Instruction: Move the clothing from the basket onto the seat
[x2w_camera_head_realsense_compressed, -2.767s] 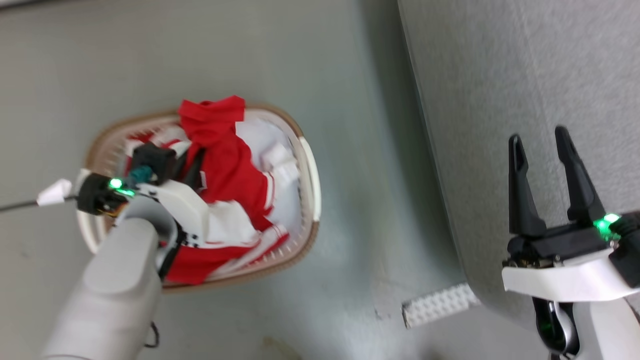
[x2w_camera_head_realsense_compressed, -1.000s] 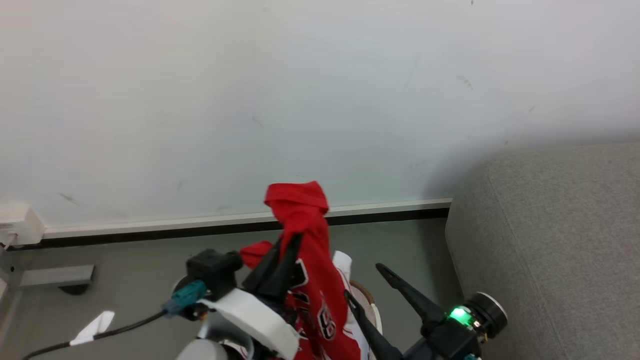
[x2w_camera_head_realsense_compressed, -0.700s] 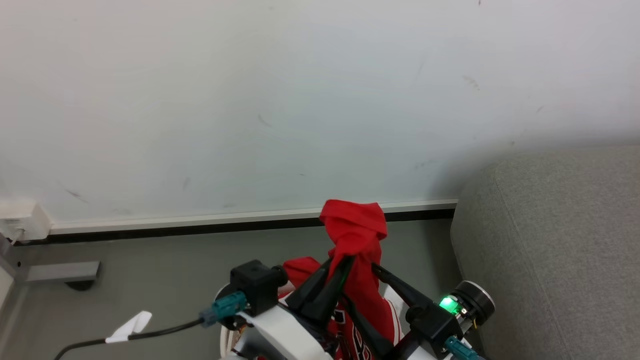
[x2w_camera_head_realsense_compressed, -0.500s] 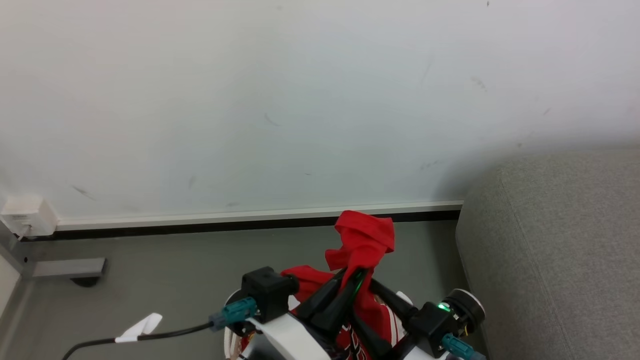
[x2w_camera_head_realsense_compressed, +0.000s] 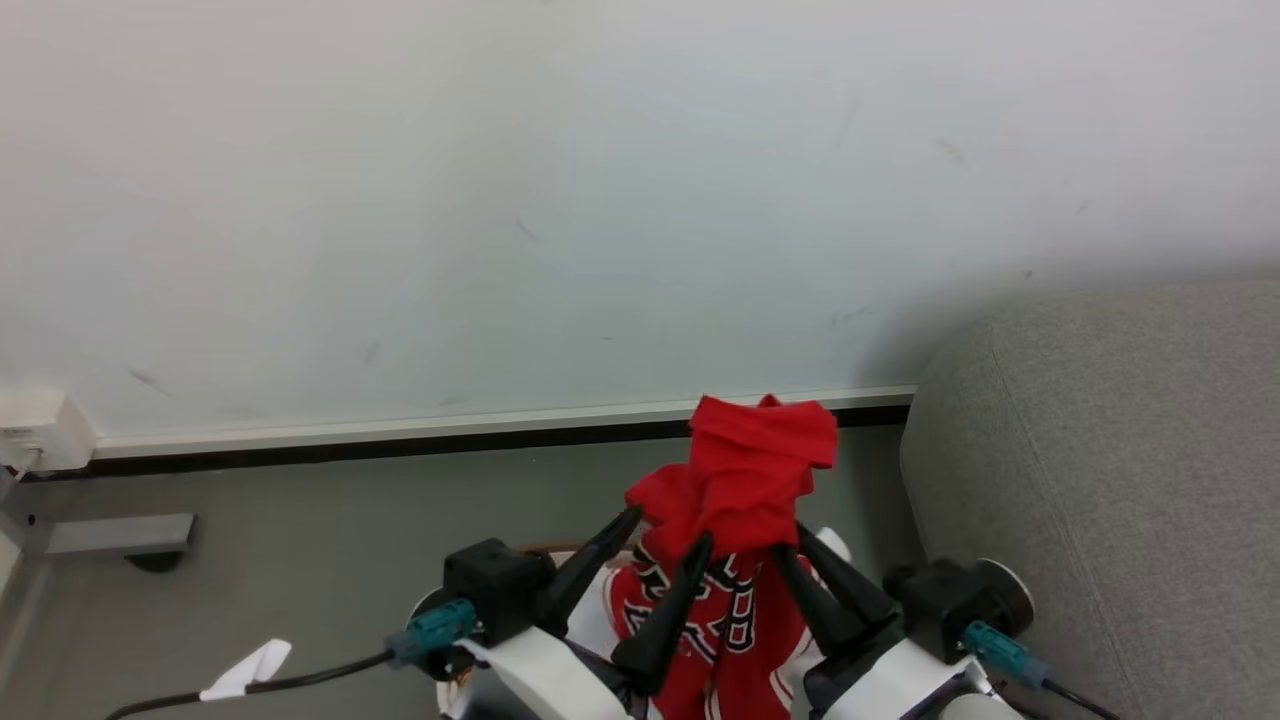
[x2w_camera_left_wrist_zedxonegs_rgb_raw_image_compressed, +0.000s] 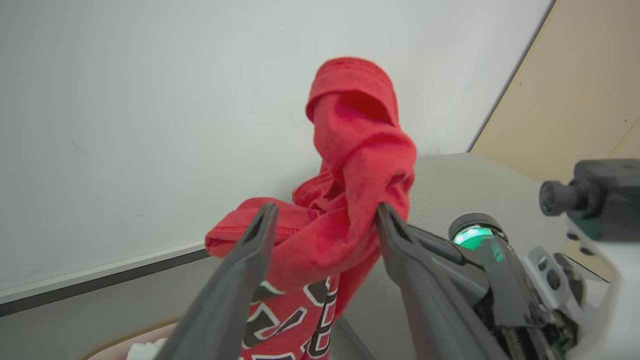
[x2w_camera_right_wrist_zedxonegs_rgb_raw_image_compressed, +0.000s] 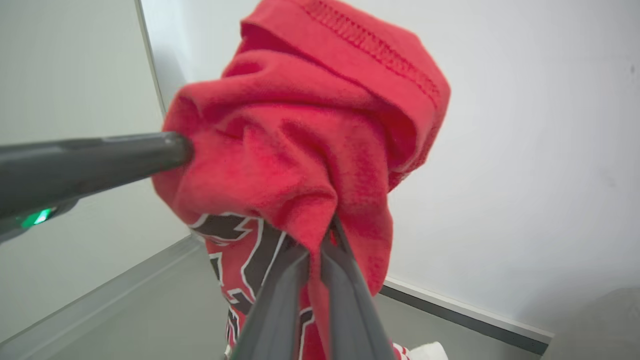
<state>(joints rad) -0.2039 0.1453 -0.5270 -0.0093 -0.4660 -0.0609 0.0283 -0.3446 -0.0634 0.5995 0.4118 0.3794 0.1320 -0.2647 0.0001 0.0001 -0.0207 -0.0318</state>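
Above the basket (x2w_camera_left_wrist_zedxonegs_rgb_raw_image_compressed: 122, 342), the clothing (x2w_camera_head_realsense_compressed: 760, 470) hung lifted, pinched in the clenched right gripper (x2w_camera_head_realsense_compressed: 790, 545). Left gripper (x2w_camera_head_realsense_compressed: 670, 527) stood spread, fabric between its fingers but ungripped. Lift-out judged largely done; transfer onto the nearby seat (x2w_camera_head_realsense_compressed: 1120, 450) not yet made.

Clothing (x2w_camera_head_realsense_compressed: 752, 478): red garment with black-and-white lettering, bunched into a wad and raised, pinched near its gathered top by the right gripper (x2w_camera_head_realsense_compressed: 795, 545). The remainder hangs down over the basket (x2w_camera_left_wrist_zedxonegs_rgb_raw_image_compressed: 134, 338), whose brown rim shows below. Seat (x2w_camera_head_realsense_compressed: 1100, 480): grey upholstery, near the garment but apart from it.
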